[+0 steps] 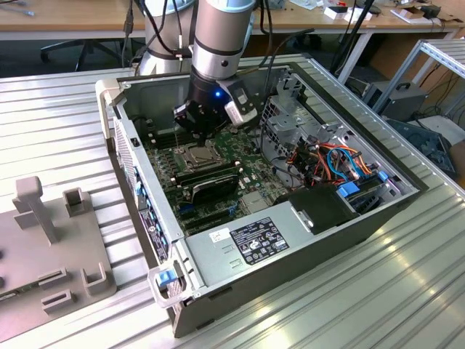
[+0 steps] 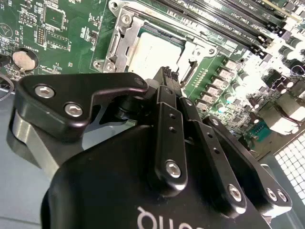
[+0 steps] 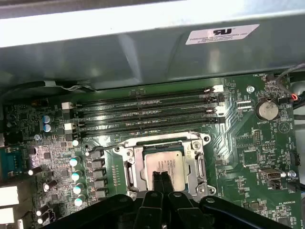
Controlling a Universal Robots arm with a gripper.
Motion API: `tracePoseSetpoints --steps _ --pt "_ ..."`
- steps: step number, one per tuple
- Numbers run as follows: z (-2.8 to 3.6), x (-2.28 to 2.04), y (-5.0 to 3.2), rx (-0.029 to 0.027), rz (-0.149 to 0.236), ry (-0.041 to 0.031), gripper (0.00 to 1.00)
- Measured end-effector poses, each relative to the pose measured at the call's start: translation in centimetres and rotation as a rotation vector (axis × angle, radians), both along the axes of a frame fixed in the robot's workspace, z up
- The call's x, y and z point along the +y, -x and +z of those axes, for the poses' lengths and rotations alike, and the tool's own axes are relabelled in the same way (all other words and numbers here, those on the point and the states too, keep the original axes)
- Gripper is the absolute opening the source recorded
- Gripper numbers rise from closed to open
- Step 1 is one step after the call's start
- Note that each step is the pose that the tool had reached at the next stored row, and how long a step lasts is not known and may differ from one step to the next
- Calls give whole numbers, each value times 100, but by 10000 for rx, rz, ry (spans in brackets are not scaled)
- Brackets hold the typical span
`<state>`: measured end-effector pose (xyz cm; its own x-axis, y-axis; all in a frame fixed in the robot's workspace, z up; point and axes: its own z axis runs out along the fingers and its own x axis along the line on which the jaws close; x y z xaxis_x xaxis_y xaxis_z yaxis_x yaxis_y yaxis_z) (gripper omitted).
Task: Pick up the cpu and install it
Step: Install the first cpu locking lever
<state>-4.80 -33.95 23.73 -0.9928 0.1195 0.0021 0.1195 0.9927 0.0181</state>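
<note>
The cpu (image 3: pixel 164 163) lies flat inside the motherboard socket, ringed by the shiny retention frame (image 3: pixel 127 168); in the second wrist view the cpu (image 2: pixel 153 51) shows pale silver-grey. My gripper (image 3: pixel 161 177) hangs just above the chip's near edge, its two black fingers pressed together with nothing visible between them. The same shut tips of the gripper (image 2: pixel 167 76) appear in the second wrist view. In the exterior view the gripper (image 1: pixel 197 129) sits low inside the open computer case (image 1: pixel 218 247), right over the socket (image 1: pixel 197 154).
Memory slots (image 3: pixel 147 112) run beside the socket, with the case wall beyond them. A row of capacitors (image 3: pixel 76 181) and a coin battery (image 3: pixel 267 109) flank it. Cables and drive bays (image 1: pixel 327 167) fill the case on the exterior view's right. A grey fixture (image 1: pixel 51 247) stands on the table.
</note>
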Motion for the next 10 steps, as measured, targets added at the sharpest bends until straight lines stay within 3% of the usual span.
tracePoseSetpoints --steps 1,2,3,10 --pt "3 0 22 -31 9 0 11" --pt "4 0 118 -38 10 0 11" --pt "4 0 138 -43 9 0 11" --pt "17 0 150 -43 10 2 11"
